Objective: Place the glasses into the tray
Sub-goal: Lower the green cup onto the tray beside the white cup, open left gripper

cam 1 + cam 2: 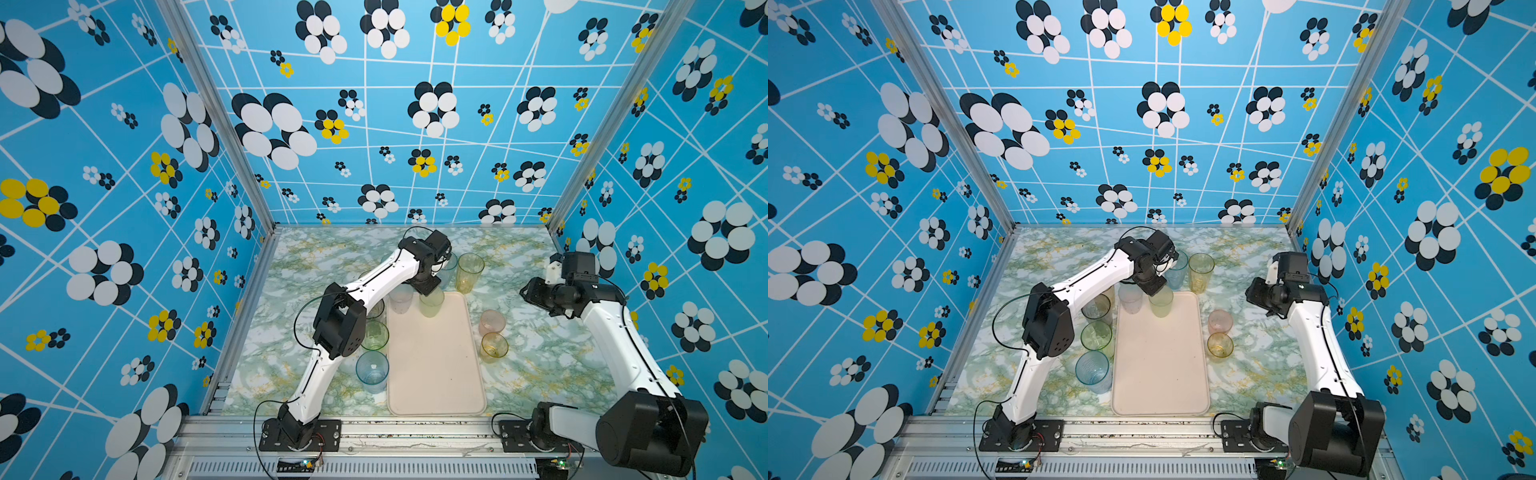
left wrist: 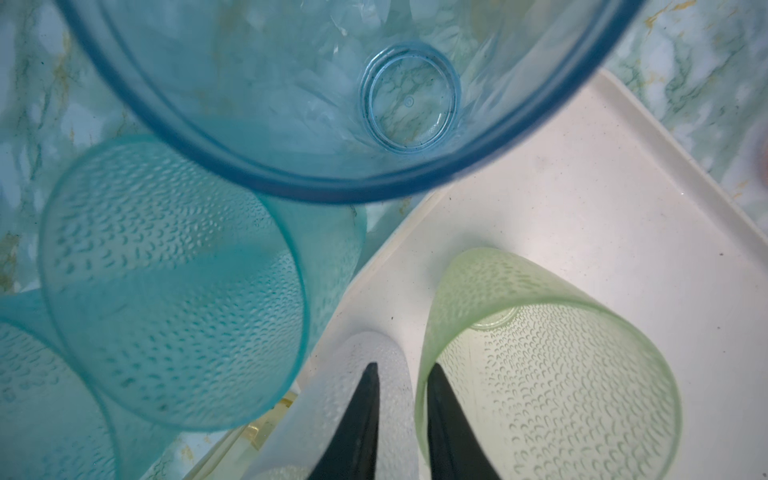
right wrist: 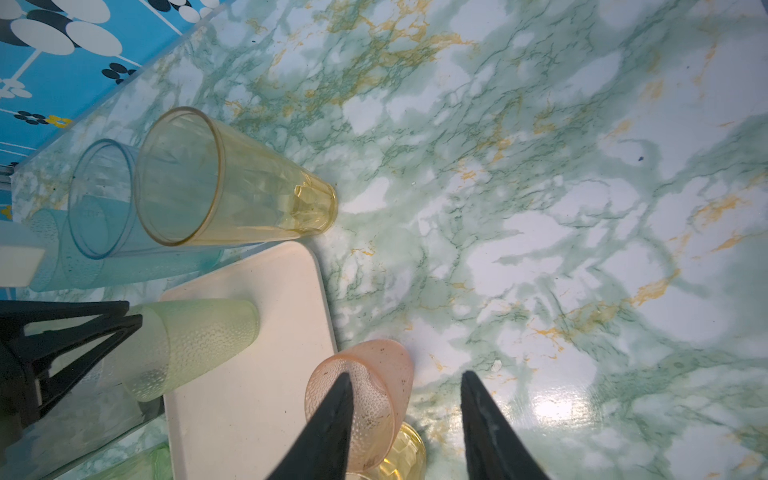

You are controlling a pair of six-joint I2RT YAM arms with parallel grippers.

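Left wrist view: shows the left gripper (image 2: pixel 404 368) slightly parted and unclenched, one finger over the mouth of the green glass (image 2: pixel 540 374), the other over the whitish glass (image 2: pixel 390 345), both glasses upright on the tray (image 2: pixel 582 208) directly beneath it. Right wrist view: shows the right gripper (image 3: pixel 405 374) partly open and empty above the surface (image 3: pixel 540 208), with the pink glass (image 3: pixel 374 374) under one finger, off the tray and near its edge.

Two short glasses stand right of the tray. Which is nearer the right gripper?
The pink frosted glass, not the clear short amber glass beside it; the pink one stands closer to the open right gripper.
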